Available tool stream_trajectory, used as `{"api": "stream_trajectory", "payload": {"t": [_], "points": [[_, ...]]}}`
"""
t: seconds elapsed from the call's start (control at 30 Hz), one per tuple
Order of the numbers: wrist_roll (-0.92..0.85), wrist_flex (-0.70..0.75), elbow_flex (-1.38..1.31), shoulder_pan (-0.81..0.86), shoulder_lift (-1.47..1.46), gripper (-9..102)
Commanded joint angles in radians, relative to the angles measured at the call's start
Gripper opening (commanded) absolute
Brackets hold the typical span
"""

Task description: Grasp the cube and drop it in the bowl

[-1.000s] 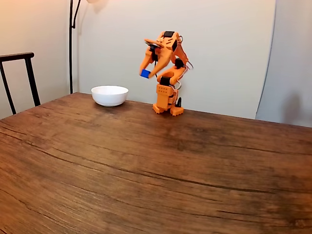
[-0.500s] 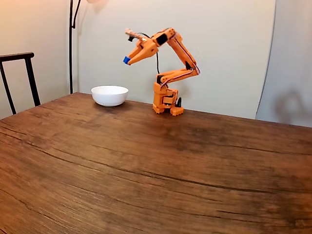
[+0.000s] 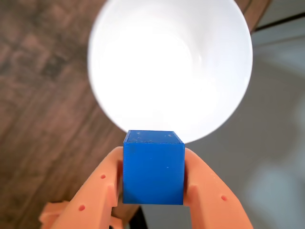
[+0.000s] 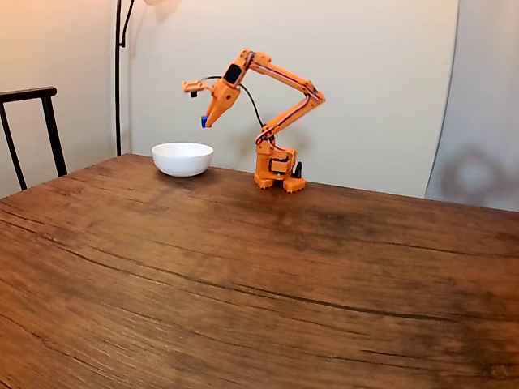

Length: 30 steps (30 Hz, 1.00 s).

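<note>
In the wrist view, the bright-blue cube (image 3: 153, 167) sits pinched between my two orange fingers (image 3: 95, 191), and my gripper (image 3: 153, 164) is shut on it. Just past it lies the white bowl (image 3: 169, 62), seen from above, its inside bare. In the fixed view the orange arm reaches left from its base; the gripper (image 4: 205, 121) points down with the cube (image 4: 204, 121) at its tip, held in the air above the right rim of the bowl (image 4: 182, 158).
The bowl stands near the far left edge of the wooden table (image 4: 259, 275). The arm's base (image 4: 277, 172) is bolted just right of it. A dark chair (image 4: 32, 130) and a lamp pole (image 4: 118, 73) stand at the left.
The arm has stretched out to the left and tipped the gripper downward, carrying the cube lower and closer over the bowl. The bowl has not moved.
</note>
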Motion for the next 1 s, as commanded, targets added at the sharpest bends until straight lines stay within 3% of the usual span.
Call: {"api": "stream_trajectory", "payload": {"t": [0.0, 0.5, 0.6, 0.77, 0.97], "points": [[0.046, -0.054, -0.038, 0.025, -0.066, 7], [0.101, -0.252, -0.029, 0.029, -0.413, 8], [0.101, -0.252, -0.029, 0.038, -0.437, 11], [0.133, -0.245, -0.038, 0.038, -0.443, 24], [0.137, -0.186, -0.061, 0.028, -0.431, 25]]}}
